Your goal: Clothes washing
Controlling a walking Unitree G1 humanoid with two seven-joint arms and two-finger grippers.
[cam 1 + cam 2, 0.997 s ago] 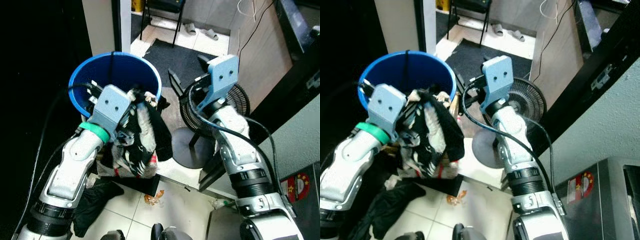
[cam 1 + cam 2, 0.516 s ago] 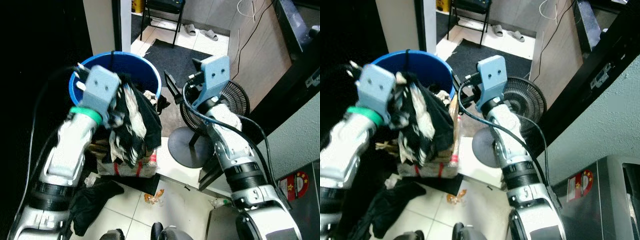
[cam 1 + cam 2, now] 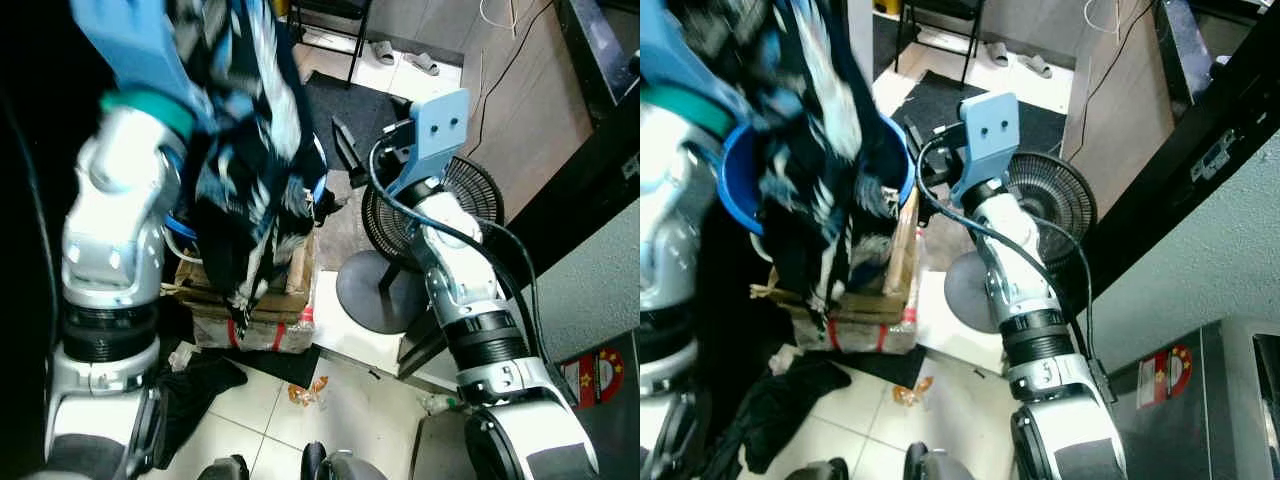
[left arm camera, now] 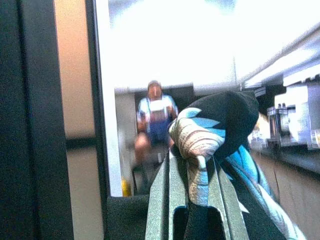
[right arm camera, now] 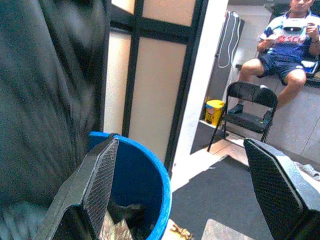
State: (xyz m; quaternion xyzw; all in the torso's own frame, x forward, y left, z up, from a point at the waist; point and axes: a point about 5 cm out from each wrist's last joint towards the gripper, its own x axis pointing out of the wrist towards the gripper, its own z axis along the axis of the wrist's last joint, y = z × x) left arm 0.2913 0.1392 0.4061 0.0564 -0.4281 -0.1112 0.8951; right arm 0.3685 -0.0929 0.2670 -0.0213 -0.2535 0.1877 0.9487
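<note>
Laundry lifted out of the bucket, ready to carry to the washer.

The left hand (image 4: 192, 200) grips a black-and-white bundle of clothes (image 3: 250, 160) raised high above the blue bucket (image 3: 895, 165). The right hand (image 5: 185, 200) hovers open beside the bucket. Next probably comes turning toward the machine without snagging the dangling cloth.

Motion blur smears the black-and-white patterned clothes bundle (image 3: 250, 160) and the silver left arm's blue wrist housing (image 3: 135, 45), which the top edge cuts off; bundle also hides most of the round blue plastic bucket (image 3: 735, 185) and part of the taped cardboard box (image 3: 255, 315) below. In left wrist view the left gripper (image 4: 192, 200) is cut by the bottom edge, cloth covers its tips, and the seated person (image 4: 154, 125) behind is blurred and washed out by glare. In right wrist view a dark blurred cloth mass (image 5: 50, 100) covers one side and the frame edge cuts off the seated person's head.
</note>
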